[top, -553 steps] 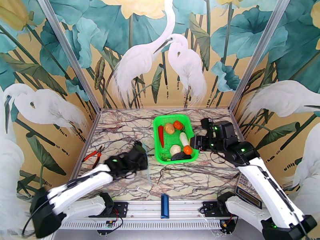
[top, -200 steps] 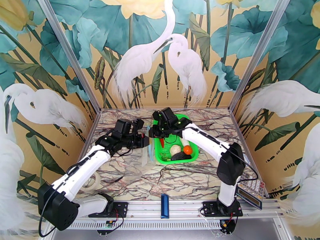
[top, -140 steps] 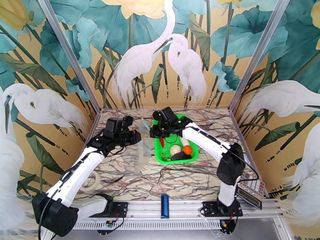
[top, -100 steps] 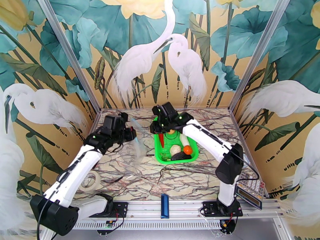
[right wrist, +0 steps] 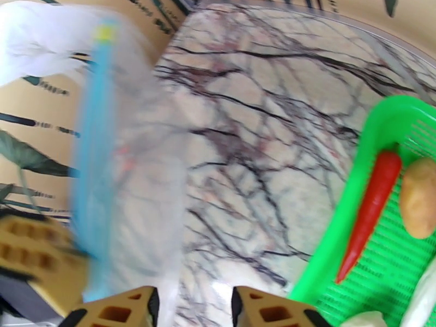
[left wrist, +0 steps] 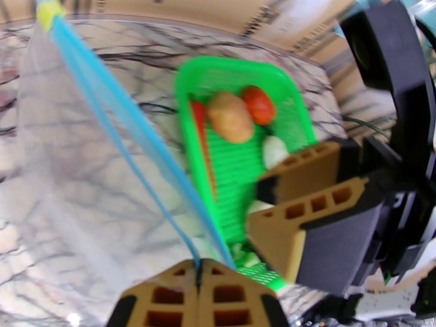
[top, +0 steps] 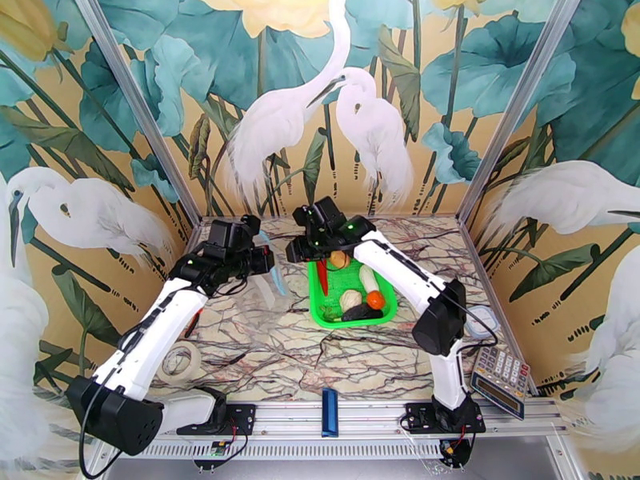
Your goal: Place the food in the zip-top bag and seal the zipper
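The left fingers (left wrist: 234,295) are pressed together partway along the zipper (left wrist: 136,137). From that pinch the zip-top bag (left wrist: 71,175) hangs left of the green basket (left wrist: 234,170) and clear of the desk (right wrist: 261,132). The right fingers (right wrist: 270,312) were nearly closed at the bag's mouth a second ago. They now stand apart above the basket's far-left corner, gripping nothing. Meanwhile the left arm has drawn the bag further left of the basket. The bag has probably been handed to one arm, which would free the other for picking.

All the food is in the basket: the chili (right wrist: 370,208), potato (right wrist: 419,197), radish (top: 367,278), garlic (top: 350,298), eggplant (top: 360,313) and two tomatoes (left wrist: 259,103).

Both wrist views are smeared by motion. I cannot tell whether the bag's mouth is open or shut, or whether the film brushes the right fingers. From overhead the clear film almost vanishes against the marble, and the right arm covers the basket's far edge.
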